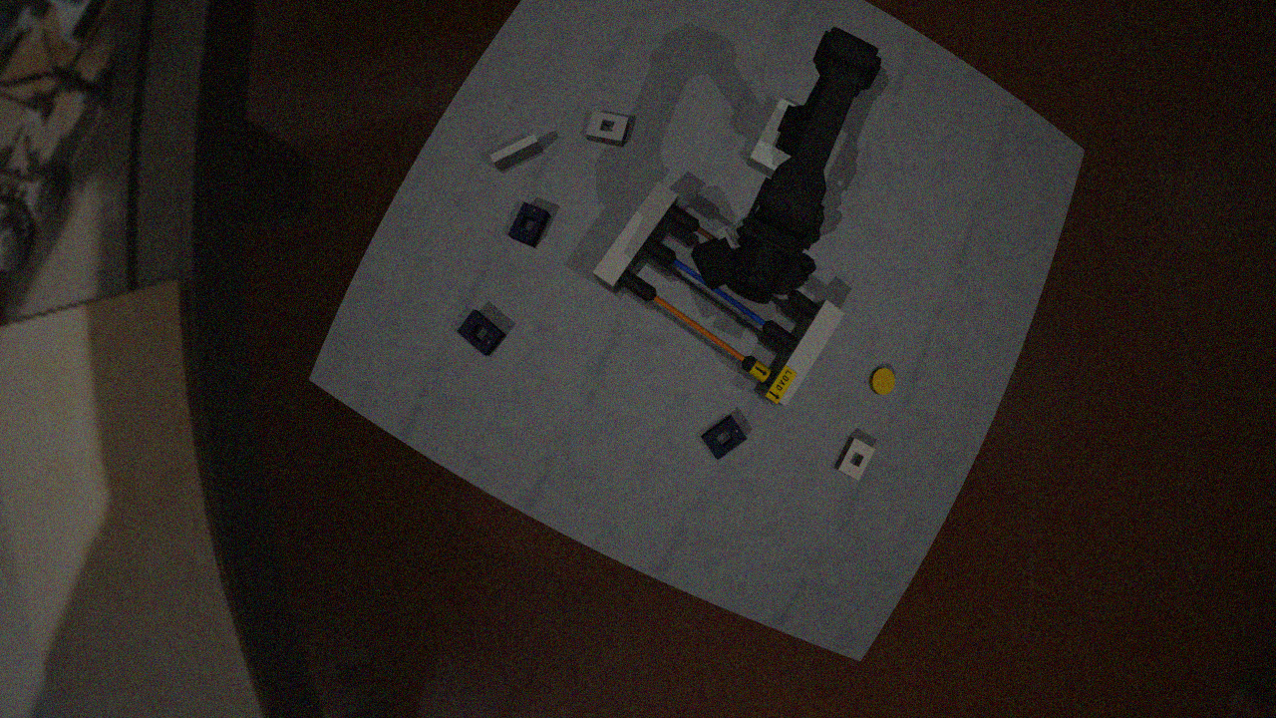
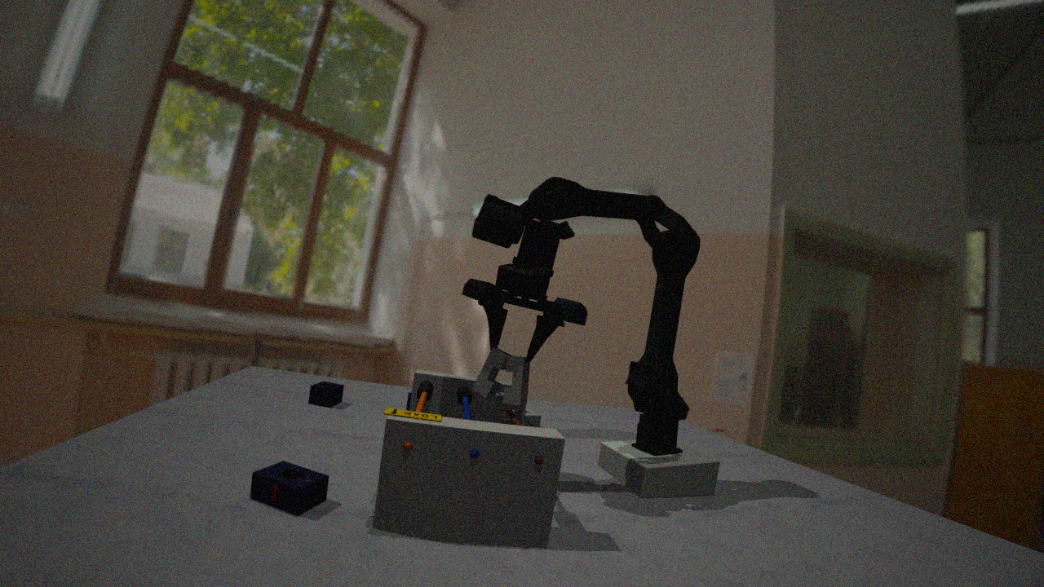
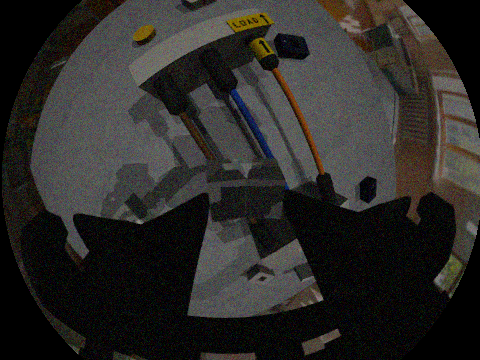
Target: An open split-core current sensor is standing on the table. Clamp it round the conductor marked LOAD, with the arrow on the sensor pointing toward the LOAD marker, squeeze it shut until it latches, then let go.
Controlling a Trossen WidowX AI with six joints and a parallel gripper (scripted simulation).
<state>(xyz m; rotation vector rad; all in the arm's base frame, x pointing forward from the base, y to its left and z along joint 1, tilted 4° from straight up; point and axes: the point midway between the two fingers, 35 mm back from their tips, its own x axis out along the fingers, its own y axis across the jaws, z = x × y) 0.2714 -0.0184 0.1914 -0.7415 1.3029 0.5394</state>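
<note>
My gripper (image 2: 512, 353) (image 3: 246, 198) is spread wide, holding the open grey split-core sensor (image 2: 519, 379) (image 3: 247, 202). In the exterior view its halves spread downward with a gap between them. It is held above the fixture, and in the wrist view it overlaps the brown and blue conductors. Its arrow cannot be made out. The orange LOAD conductor (image 1: 700, 329) (image 3: 299, 112) lies to the right of the sensor in the wrist view, apart from it. The yellow LOAD label (image 1: 785, 384) (image 2: 419, 415) (image 3: 247, 23) is on one end block. In the top view the arm hides the fingertips.
The blue conductor (image 1: 724, 297) (image 3: 251, 120) and brown conductor (image 3: 196, 134) run beside the orange one between two end blocks (image 1: 638, 233) (image 2: 466, 482). A pale piece (image 1: 731, 235) shows beside the arm. Navy blocks (image 1: 723, 436) (image 2: 289, 487), white pieces (image 1: 856, 458) and a yellow disc (image 1: 882, 381) lie around the fixture.
</note>
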